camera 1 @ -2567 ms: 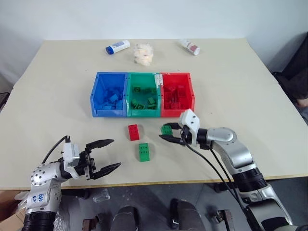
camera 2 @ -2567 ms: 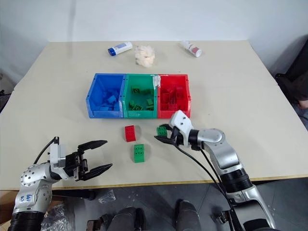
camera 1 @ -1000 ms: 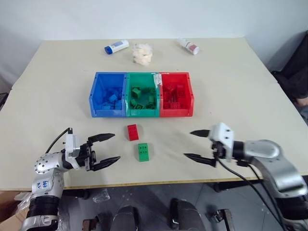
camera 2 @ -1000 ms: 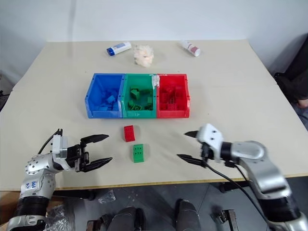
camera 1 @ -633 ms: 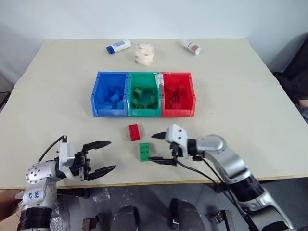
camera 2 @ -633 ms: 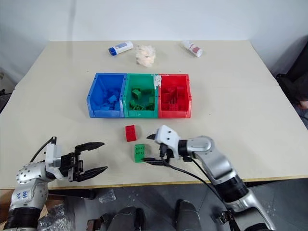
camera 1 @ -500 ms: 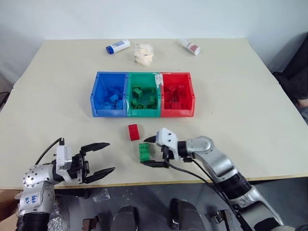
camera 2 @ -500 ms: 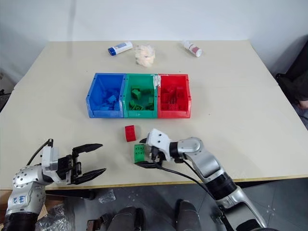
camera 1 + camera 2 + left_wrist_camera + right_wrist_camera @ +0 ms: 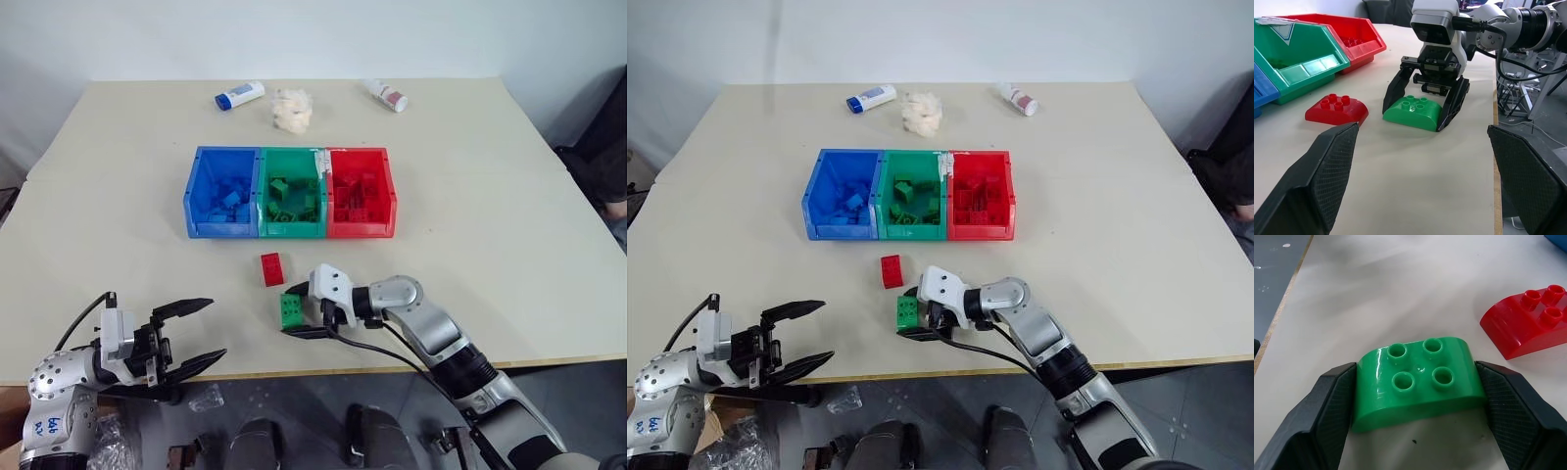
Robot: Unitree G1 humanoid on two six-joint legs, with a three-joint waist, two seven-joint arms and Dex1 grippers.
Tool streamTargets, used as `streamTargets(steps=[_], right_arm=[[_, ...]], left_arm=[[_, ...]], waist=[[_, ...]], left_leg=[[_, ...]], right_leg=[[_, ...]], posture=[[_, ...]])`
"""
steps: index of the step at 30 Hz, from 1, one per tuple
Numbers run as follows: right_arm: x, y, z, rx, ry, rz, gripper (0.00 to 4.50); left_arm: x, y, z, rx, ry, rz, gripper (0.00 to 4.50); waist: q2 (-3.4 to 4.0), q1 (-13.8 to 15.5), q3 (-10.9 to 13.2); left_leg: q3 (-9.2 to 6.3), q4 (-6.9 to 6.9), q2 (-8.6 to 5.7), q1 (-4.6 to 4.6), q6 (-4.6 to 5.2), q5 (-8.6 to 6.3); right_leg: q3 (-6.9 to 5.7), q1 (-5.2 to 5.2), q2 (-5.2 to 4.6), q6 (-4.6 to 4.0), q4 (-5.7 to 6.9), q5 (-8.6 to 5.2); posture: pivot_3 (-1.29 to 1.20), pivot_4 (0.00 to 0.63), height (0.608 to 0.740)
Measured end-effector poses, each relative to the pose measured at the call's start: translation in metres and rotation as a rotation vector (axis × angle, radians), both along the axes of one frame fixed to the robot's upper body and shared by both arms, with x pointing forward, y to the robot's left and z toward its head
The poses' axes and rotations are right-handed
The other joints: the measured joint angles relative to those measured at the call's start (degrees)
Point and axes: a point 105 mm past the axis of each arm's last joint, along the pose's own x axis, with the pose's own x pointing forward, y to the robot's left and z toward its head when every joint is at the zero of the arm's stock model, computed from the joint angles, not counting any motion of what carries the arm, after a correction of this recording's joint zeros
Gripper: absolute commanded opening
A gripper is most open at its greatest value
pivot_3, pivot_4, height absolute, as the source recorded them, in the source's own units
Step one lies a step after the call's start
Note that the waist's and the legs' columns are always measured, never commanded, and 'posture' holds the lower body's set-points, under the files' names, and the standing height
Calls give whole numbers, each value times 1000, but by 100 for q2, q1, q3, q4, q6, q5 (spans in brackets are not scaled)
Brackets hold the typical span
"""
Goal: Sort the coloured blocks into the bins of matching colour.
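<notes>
The green brick (image 9: 1418, 381) on the desk (image 9: 490, 196) is pinched by the right gripper (image 9: 297, 311); the left gripper (image 9: 191, 333) is held spread.

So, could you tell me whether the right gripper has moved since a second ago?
Yes. The right gripper has swung toward the robot's left, to straddle the green block below the green bin.

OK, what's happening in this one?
The right gripper has its fingers on both sides of a green block lying on the table, touching or nearly touching it. A red block lies loose beside it, short of the bins. The left gripper hangs open near the table's front edge.
</notes>
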Motion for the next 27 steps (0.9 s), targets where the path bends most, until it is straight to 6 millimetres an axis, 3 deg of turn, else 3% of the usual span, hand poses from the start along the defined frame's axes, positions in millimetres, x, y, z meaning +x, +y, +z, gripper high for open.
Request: streamTargets(steps=[3,5,7,10,12,15,18,21,27], right_arm=[[10,1,26,85,-31,-44,3451],[23,2,60,160,-111,-84,3451],[60,7,87,205,-155,-222,3451],[93,10,125,274,-260,-363,4470],[116,6,136,297,-291,-485,4470],[123,3,133,313,-293,-524,4470],[115,1,113,290,-259,-477,4470],[104,-8,94,251,-233,-425,4470],[63,-33,86,202,-230,-236,4470]], left_arm=[[1,0,1,-1,-3,3,4500],[3,0,2,-2,-10,4,4500],[9,-3,8,-5,-33,-5,4500],[13,-6,10,-5,-46,-12,4500],[17,-7,10,-15,-49,-11,4500],[18,-6,7,-20,-34,0,4500],[19,-6,8,-17,-39,0,4500],[19,-6,8,-15,-41,2,4500],[21,-5,5,-19,-33,42,4500]], waist=[[0,-1,0],[0,-3,0],[2,-24,1],[2,-48,1],[2,-66,1],[1,-70,1],[1,-72,1],[2,-71,1],[2,-42,1]], left_leg=[[1,1,0,0,0,0],[1,0,2,1,-5,-4],[13,6,3,0,-7,-2],[17,-3,4,3,-9,-3],[17,-7,4,2,-9,-3],[19,-9,3,0,-7,-6],[21,-8,4,0,-6,-7],[22,-3,4,0,-6,-6],[18,-3,5,1,-4,-8]], right_leg=[[1,-2,0,0,3,0],[0,-4,1,-5,9,-3],[7,-16,1,-7,21,-4],[7,-19,1,-11,24,-7],[5,-20,1,-12,22,-7],[5,-20,1,-11,16,-7],[6,-19,1,-11,14,-6],[7,-19,1,-10,17,-6],[7,-18,1,-10,17,-6]], posture=[[0,150,740],[0,150,740],[0,150,740],[0,150,740],[0,150,740],[0,150,740],[0,150,740],[0,150,740],[0,150,740]])
